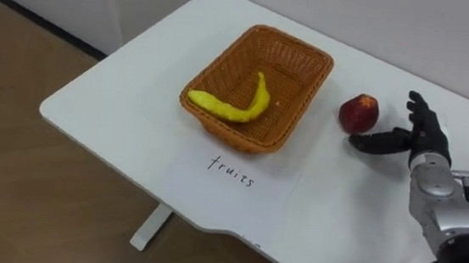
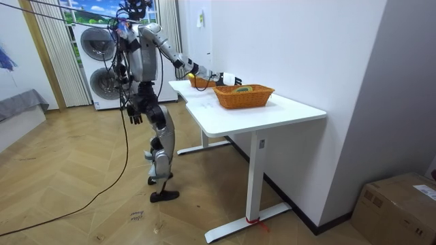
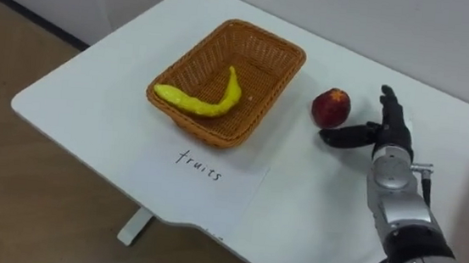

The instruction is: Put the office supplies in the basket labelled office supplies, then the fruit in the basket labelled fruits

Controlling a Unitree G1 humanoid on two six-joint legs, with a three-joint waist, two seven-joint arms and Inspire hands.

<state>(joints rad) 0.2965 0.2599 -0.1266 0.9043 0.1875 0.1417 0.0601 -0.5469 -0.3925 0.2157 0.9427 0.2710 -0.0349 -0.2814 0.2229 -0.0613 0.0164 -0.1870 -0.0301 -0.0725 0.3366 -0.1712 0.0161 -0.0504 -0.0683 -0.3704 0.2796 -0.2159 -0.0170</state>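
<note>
Robot's right hand (image 1: 426, 135), at the right edge of the left eye view, stands spread beside a round red-and-yellow fruit (image 1: 359, 113). Its fingers are straight and its thumb reaches toward the fruit's near side, touching it or just short of it, with nothing gripped. The fruit rests on the white tabletop (image 1: 135, 97), just right of a rectangular orange-brown woven wicker basket (image 1: 249, 65) at upper centre. The basket already holds a curved yellow banana (image 1: 232, 107). Below the basket lies a white paper sheet with a handwritten label (image 1: 231, 169). In the room view the left hand (image 2: 136, 117) hangs by the robot's hip, at the room view's left.

The step in hand looks to be the grasp. The fruit is round and likely to roll if nudged, so the fingers should wrap its widest part, opposite the thumb, before any lift. It should then be raised clear of the basket's rim and set in the free space beside the banana.
</note>
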